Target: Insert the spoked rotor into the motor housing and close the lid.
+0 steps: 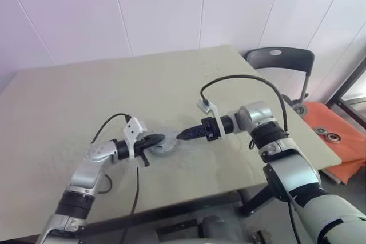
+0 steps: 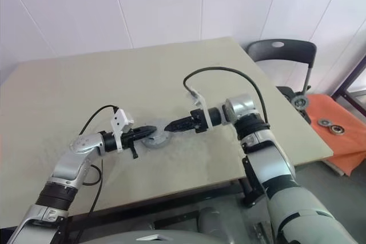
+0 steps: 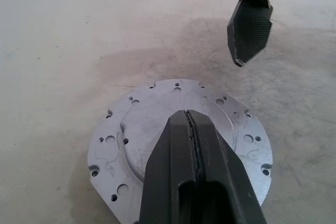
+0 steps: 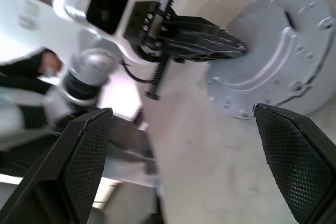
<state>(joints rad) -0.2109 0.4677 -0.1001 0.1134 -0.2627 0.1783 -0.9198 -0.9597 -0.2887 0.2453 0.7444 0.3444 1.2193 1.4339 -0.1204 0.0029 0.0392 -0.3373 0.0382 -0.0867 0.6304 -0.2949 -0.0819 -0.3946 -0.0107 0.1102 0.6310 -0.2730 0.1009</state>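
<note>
The lid (image 3: 142, 119), a flat round pale grey disc with small holes round its rim, lies on the table (image 1: 114, 95); it also shows as lid (image 1: 166, 148). My left gripper (image 3: 188, 114) is shut, its fingers pressed together, tips low over the lid's middle; whether they touch it I cannot tell. My right gripper (image 4: 178, 111) is open with nothing between its fingers, hanging just beyond the lid's edge and pointing at the left gripper (image 4: 239, 48). One right finger (image 3: 249, 30) hangs above the table past the lid. The spoked rotor and the motor housing are hidden or out of view.
A dark chair (image 1: 280, 61) stands past the table's far right corner. An orange mat (image 1: 331, 132) with round metal parts lies to the right. The table's right edge runs close to my right arm.
</note>
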